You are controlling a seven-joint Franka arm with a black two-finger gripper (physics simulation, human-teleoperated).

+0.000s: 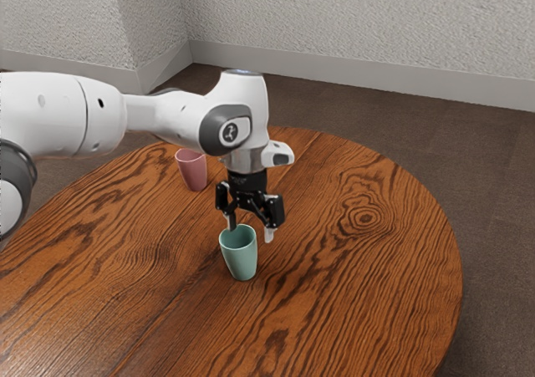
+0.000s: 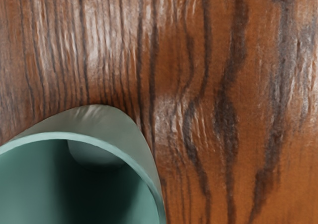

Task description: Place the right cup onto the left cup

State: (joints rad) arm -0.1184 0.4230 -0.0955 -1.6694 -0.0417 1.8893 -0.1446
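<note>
Just above the green cup [image 1: 242, 261], my gripper [image 1: 250, 231] points down with its two fingers spread apart. One finger overlaps the cup's back rim; whether it is inside or behind the rim I cannot tell. The other finger hangs beside the cup, toward the exterior view's right. The green cup stands upright with its mouth up, and the wrist view looks into this green cup [image 2: 97, 119] from above. A pink cup [image 1: 194, 173] stands upright farther back, toward the exterior view's left, apart from the gripper.
Both cups stand on a round wooden table [image 1: 368, 268] with dark grain. Its curved edge runs along the exterior view's right side. Behind the table are a dark floor [image 1: 418, 130] and a pale wall [image 1: 359, 26].
</note>
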